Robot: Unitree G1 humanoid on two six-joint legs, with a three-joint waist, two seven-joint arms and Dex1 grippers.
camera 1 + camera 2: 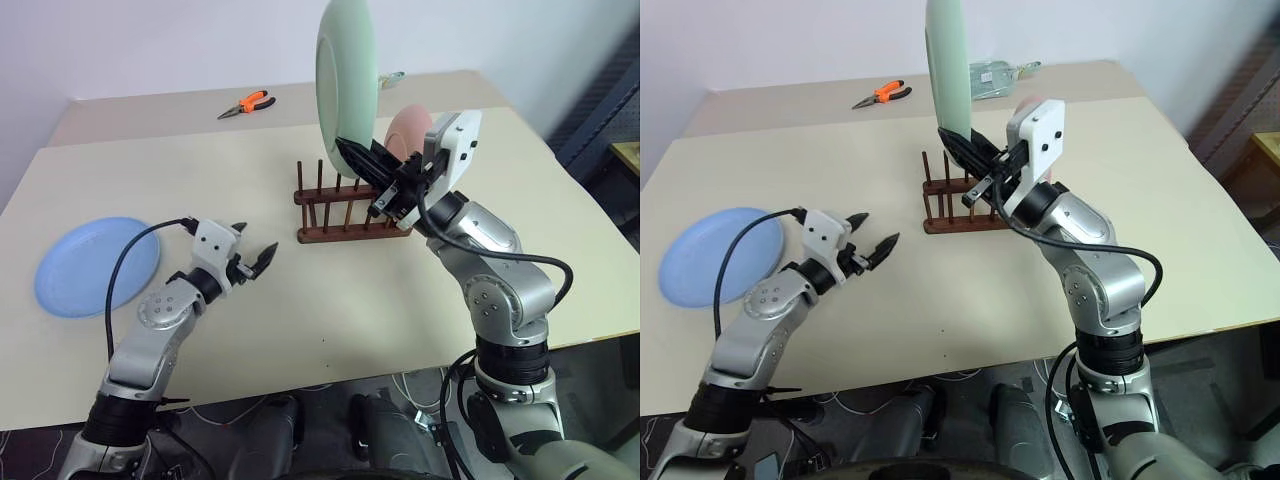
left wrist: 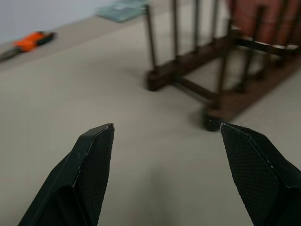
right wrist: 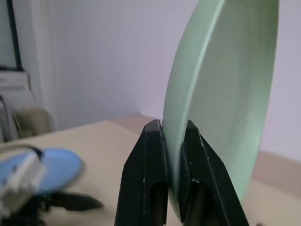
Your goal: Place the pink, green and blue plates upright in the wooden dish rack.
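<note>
My right gripper (image 1: 352,156) is shut on the lower rim of the green plate (image 1: 345,75), which stands on edge in the air above the wooden dish rack (image 1: 345,205); the right wrist view shows the green plate (image 3: 221,89) pinched between both fingers. The pink plate (image 1: 407,130) stands upright at the rack's right end, partly hidden behind my right hand. Far left on the table lies the blue plate (image 1: 97,265), flat. My left gripper (image 1: 252,259) hangs open and empty low over the table between the blue plate and the rack, pointing toward the rack (image 2: 221,80).
Orange-handled pliers (image 1: 248,103) lie at the back of the table. A clear flat packet (image 1: 995,72) sits behind the rack. The table's front edge runs close to my arms, and its right edge lies beyond my right arm.
</note>
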